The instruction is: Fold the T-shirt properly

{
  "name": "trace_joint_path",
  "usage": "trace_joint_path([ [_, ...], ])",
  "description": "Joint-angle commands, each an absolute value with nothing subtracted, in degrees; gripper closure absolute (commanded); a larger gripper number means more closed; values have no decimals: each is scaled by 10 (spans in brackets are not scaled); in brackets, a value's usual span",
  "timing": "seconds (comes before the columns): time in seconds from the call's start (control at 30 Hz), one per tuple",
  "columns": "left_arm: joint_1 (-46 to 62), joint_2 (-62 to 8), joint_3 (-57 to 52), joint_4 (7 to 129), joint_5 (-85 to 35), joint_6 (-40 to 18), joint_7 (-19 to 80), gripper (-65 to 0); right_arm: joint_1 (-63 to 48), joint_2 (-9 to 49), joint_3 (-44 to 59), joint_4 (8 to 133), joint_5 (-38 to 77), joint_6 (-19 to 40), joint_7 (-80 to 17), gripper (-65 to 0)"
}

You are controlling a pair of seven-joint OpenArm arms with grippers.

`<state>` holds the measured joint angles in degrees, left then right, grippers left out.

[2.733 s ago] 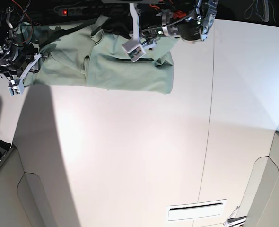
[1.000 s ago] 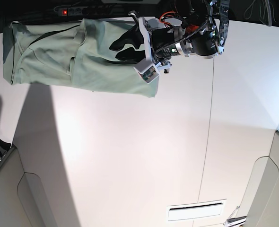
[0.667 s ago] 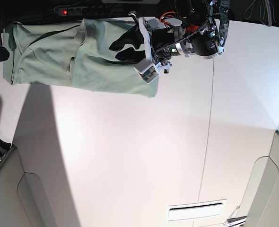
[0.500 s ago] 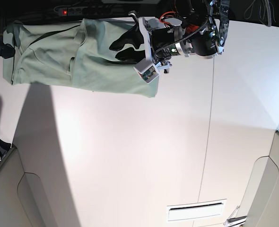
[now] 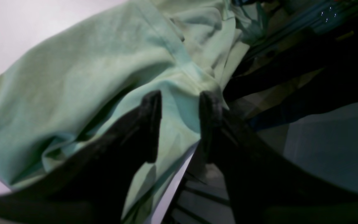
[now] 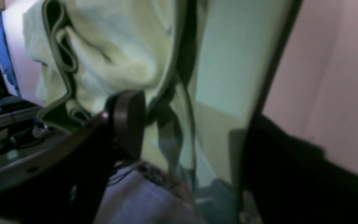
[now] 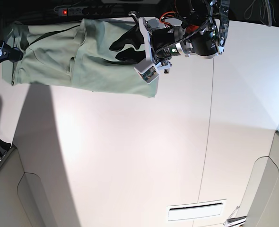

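Observation:
The pale green T-shirt (image 7: 59, 56) lies bunched in a long band along the table's far edge, at the top left of the base view. My left gripper (image 7: 115, 52) hovers over its right part. In the left wrist view its black fingers (image 5: 149, 124) stand apart, open, and the hemmed edge of the T-shirt (image 5: 73, 77) shows between them. My right gripper (image 7: 9, 54) is at the shirt's left end. In the right wrist view this right gripper (image 6: 194, 118) is wide open, with folds of the T-shirt (image 6: 120, 56) and a dark seam hanging between its jaws.
The white table (image 7: 130, 156) has a thin seam (image 7: 209, 123) running front to back and a slot (image 7: 196, 211) near the front. A power strip with a red light (image 7: 66, 10) and cables lie in the dark behind the far edge.
My right gripper has come in from the left edge and reached the shirt's left end. The left arm and the shirt's right part have shifted a little.

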<state>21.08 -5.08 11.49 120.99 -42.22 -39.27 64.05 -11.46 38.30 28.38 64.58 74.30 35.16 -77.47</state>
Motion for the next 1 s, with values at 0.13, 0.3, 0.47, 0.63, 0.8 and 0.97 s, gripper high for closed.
trace_joint_path([
  [0.13,208,-49,115,1220,-434,-397,628,-230,-89,395,289,651,770,354,-772,-360],
  [0.3,208,-50,115,1220,-434,-397,628,-230,-86,370,288,651,769,353,-772,-307],
  [0.47,208,-50,115,1220,-434,-397,628,-230,-86,345,289,651,751,351,-772,-36],
  [0.63,208,-50,110,1220,-434,-397,630,-230,-86,343,289,651,728,347,-772,0],
  [0.8,210,-50,49,1220,-434,-397,639,-230,-86,345,291,663,729,347,-773,0],
  [0.97,213,-50,-52,1220,-432,-396,648,-145,-86,345,301,722,743,347,-795,0],
])
